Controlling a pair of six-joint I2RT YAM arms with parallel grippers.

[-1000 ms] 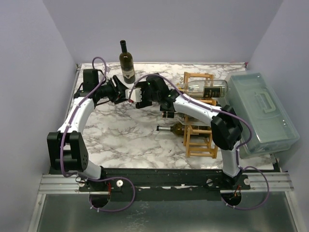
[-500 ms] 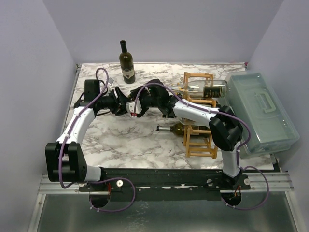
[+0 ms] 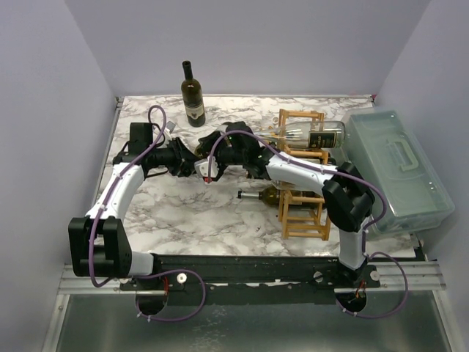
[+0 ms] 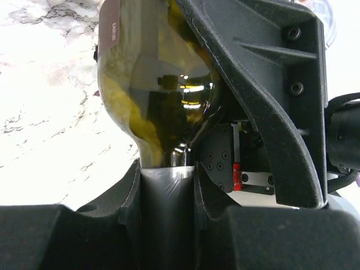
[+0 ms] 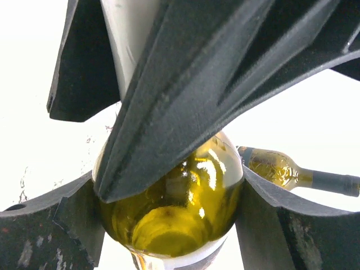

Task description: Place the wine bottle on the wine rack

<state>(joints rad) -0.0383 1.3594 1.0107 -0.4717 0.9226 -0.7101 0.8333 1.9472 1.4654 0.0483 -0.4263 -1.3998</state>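
An olive-green wine bottle [image 4: 160, 95] is held between both grippers above the marble table, left of the wine rack [image 3: 302, 213]. My left gripper [image 4: 167, 180] is shut on its black-foiled neck [image 4: 167, 214]. My right gripper [image 5: 169, 197] is shut around the bottle's body [image 5: 180, 214]. In the top view the left gripper [image 3: 192, 163] and the right gripper [image 3: 221, 152] meet at mid table and hide most of the bottle. The light wooden rack holds a clear bottle [image 3: 311, 135] on top and a green bottle [image 3: 265, 195] lower down.
Another dark bottle [image 3: 193, 95] stands upright at the back edge. A translucent grey-green lidded box [image 3: 399, 172] sits at the right, against the rack. The upright bottle also shows in the right wrist view [image 5: 292, 171].
Both grippers have moved together towards the near side, carrying the bottle between them. The left arm's elbow has swung towards the near side with it.
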